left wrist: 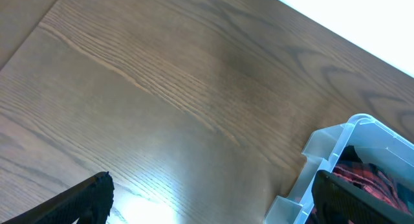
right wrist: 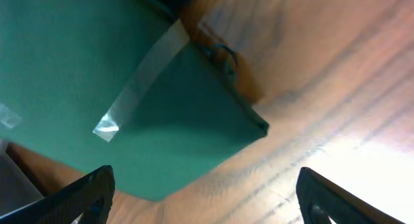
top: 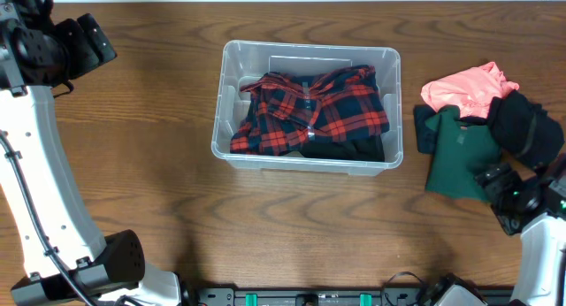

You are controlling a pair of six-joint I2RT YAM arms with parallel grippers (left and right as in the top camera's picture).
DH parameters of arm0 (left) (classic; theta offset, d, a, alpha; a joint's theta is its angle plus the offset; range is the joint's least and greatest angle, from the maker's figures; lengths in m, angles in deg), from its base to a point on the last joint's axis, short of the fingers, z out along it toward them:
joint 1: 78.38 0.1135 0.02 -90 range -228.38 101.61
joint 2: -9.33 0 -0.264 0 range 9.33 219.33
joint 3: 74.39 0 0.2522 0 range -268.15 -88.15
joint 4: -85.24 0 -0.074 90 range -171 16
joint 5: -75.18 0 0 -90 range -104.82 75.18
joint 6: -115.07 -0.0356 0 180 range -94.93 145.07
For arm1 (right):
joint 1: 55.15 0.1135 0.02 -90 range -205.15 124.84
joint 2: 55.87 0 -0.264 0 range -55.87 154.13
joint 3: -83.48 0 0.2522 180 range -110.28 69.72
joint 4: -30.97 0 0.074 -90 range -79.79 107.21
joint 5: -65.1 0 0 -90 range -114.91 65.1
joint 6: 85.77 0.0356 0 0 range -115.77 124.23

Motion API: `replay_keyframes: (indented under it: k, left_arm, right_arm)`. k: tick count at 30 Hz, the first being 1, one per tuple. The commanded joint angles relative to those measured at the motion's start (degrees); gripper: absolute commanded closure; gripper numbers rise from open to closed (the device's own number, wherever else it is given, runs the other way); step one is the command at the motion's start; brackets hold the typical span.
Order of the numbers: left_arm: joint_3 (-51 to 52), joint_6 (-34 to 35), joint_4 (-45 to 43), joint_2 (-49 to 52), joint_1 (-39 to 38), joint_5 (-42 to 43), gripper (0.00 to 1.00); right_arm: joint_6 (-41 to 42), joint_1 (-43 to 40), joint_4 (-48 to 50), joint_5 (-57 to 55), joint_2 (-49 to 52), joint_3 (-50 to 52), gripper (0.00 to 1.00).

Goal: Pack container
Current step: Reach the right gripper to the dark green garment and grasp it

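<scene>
Fingers (right wrist: pixel 90 193) of the right end effector (right wrist: pixel 204 179) stand spread wide, with nothing pinched between them, just above a folded green garment (right wrist: pixel 97 68) that has a shiny pale strip across it. In the overhead view this end effector (top: pixel 495 178) sits at the garment's near right corner. The left end effector (left wrist: pixel 213 185) is also spread and holds nothing. It hangs over bare wood at the far left of the bench (top: pixel 133 191), well apart from the container (top: pixel 232 85).

The bench is brown wood with a strong grain, glossy enough to catch glare near the right fingers. A pale white band runs beyond its far edge, and a black rail (top: pixel 309 297) lines its near edge.

There is one container, clear plastic, standing at the middle of the bench toward the far side. In it lie one red-and-navy plaid shirt (top: pixel 309 111) and something dark (top: pixel 358 149) beneath it. To its right, on the wood, the one green garment lies with one pink garment (top: pixel 464 87) at its far end, and one black bundle (top: pixel 526 129) lies just beside them; whether that bundle is cloth I cannot tell. Two arms are in view.
</scene>
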Motion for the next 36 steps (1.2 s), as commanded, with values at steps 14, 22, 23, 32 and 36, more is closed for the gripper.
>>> replay_keyframes:
  k: [14, 22, 23, 32, 36]
  left_arm:
    - [0.1, 0.3, 0.0, 0.2, 0.2, -0.3, 0.02]
    - [0.1, 0.3, 0.0, 0.2, 0.2, -0.3, 0.02]
    - [0.1, 0.3, 0.0, 0.2, 0.2, -0.3, 0.02]
    - [0.1, 0.3, 0.0, 0.2, 0.2, -0.3, 0.02]
    - [0.1, 0.3, 0.0, 0.2, 0.2, -0.3, 0.02]
  right_arm:
    - [-4.7, -0.5, 20.0, 1.5, 0.4, 13.5, 0.27]
    - [-5.5, -0.5, 27.1, 0.8, 1.6, 16.8, 0.42]
    - [-5.5, -0.5, 28.1, 0.8, 2.3, 17.2, 0.41]
    - [-5.5, -0.4, 36.2, 2.4, 9.2, 17.5, 0.37]
    - [-5.5, -0.4, 39.1, 4.9, 10.7, 17.5, 0.83]
